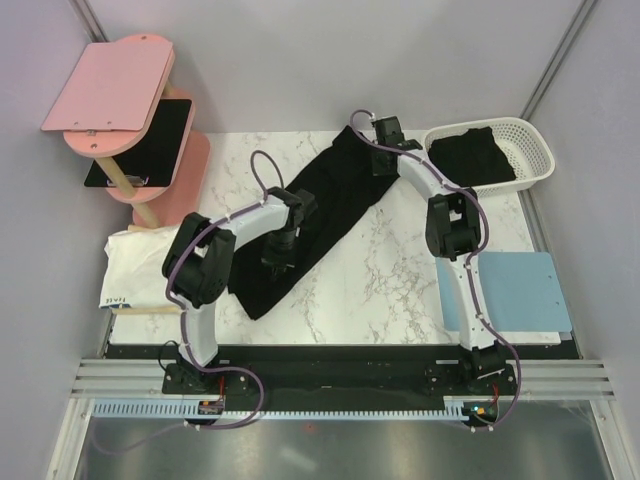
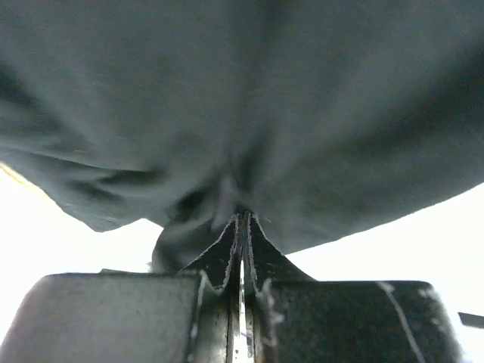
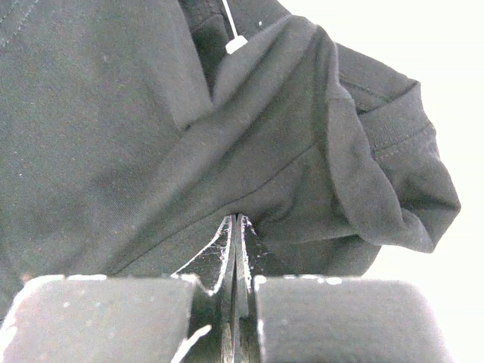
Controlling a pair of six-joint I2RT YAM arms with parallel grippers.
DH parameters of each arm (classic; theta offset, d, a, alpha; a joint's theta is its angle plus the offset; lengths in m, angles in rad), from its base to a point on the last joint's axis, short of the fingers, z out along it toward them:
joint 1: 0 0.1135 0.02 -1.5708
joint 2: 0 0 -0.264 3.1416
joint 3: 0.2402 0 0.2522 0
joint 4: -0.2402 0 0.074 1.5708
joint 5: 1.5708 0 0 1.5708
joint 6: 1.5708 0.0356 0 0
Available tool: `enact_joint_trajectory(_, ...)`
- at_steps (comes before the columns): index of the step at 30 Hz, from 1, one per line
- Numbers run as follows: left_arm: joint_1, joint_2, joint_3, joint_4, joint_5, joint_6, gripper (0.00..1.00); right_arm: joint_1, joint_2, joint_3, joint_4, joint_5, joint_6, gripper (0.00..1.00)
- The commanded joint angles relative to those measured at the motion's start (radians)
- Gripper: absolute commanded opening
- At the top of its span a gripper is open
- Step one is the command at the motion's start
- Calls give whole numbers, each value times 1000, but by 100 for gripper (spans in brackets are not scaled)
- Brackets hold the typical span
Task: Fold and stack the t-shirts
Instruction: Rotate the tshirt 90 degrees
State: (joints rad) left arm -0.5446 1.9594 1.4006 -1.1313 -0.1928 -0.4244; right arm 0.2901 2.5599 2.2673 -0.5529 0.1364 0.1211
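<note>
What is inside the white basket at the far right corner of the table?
Crumpled black cloth fills most of the white basket, leaving only its latticed walls and rim showing. How many garments are in the pile, and the basket floor under it, cannot be seen because the cloth covers them.

Top view overhead from near side, facing down; wrist views close-up along jaws; all share t-shirt (image 1: 335, 200).

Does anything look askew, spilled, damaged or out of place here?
Nothing looks damaged or spilled. The black t-shirt lies askew, stretched into a narrow diagonal strip between the left hand and the right hand, both shut on it. A rumpled white cloth sits at the left edge of the table.
</note>
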Motion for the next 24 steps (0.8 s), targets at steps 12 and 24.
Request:
enact_joint_trajectory(12,9,-229,146,-53,-230,-62,2,40,-573,-538,283,-79,40,1)
enact_joint_trajectory(24,250,-243,147,10,-108,78,26,242,-917,-1224,519,-416,501,48)
